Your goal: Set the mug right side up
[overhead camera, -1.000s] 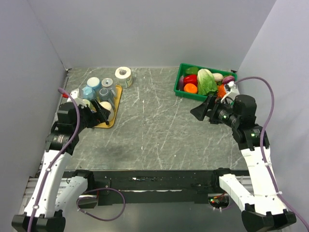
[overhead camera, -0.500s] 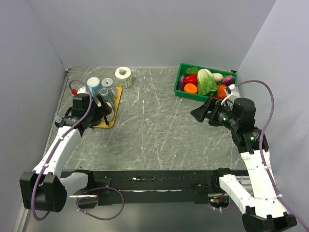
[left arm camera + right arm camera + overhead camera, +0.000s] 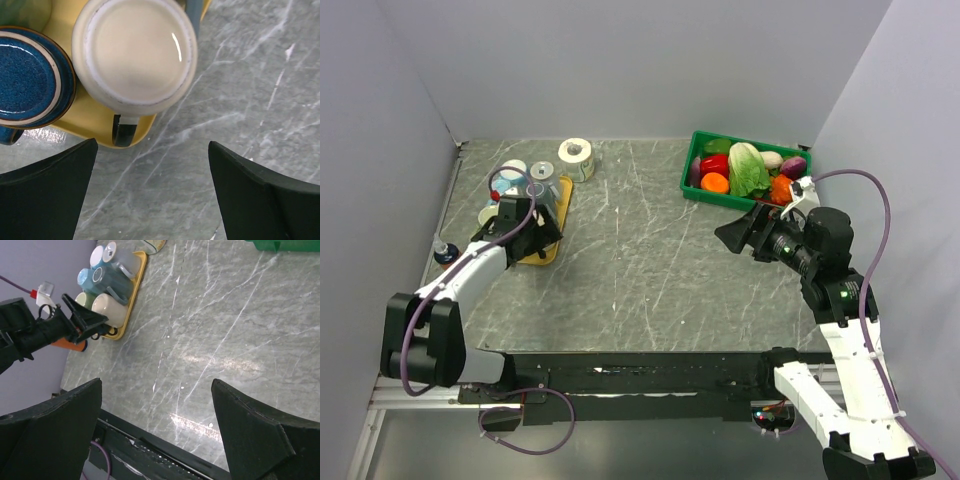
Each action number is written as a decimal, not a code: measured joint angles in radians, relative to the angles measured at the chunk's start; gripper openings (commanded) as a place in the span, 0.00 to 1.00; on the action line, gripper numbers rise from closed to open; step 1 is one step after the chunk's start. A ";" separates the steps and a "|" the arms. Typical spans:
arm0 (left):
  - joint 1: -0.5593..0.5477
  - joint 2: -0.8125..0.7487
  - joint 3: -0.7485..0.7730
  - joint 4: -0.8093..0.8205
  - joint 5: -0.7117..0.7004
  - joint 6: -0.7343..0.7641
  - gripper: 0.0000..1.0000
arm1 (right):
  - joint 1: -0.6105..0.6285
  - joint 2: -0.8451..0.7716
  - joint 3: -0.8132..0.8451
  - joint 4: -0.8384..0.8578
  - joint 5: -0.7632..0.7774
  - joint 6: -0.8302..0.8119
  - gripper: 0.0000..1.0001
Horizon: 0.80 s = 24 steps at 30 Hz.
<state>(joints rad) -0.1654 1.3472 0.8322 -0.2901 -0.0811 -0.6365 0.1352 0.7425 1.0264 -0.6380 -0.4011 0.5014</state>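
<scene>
**Upturned mug just ahead of the open left pincer**

The cream mug [image 3: 134, 55] stands base-up at the near end of the yellow tray [image 3: 90, 122], close to the desk's left edge. Its handle points toward the left pincer [image 3: 152, 165], which hovers above it with fingers spread wide, grasping nothing. The right pincer [image 3: 735, 232] is likewise released, well apart.

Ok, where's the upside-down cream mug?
Left wrist view: the cream mug sits base-up on the yellow tray, right of a blue mug, ahead of the left gripper, jaws open.
</scene>
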 measured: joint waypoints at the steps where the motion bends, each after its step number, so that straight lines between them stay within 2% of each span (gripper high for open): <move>1: -0.003 0.011 0.000 0.000 -0.007 -0.001 0.98 | 0.000 0.000 0.000 0.000 0.000 0.000 0.95; 7: -0.017 0.066 0.001 0.013 -0.039 -0.003 0.90 | 0.000 0.000 0.000 0.000 0.004 0.000 0.95; 14: -0.030 0.139 0.053 0.016 -0.080 0.007 0.76 | 0.001 0.000 0.000 0.000 0.019 0.006 0.94; 24: -0.072 0.142 0.066 0.031 -0.165 0.007 0.62 | 0.002 0.000 0.000 0.000 0.026 0.012 0.93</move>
<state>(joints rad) -0.2371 1.4895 0.8986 -0.2596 -0.2462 -0.6296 0.1368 0.7429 1.0264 -0.6380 -0.3756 0.5137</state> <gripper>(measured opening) 0.653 0.936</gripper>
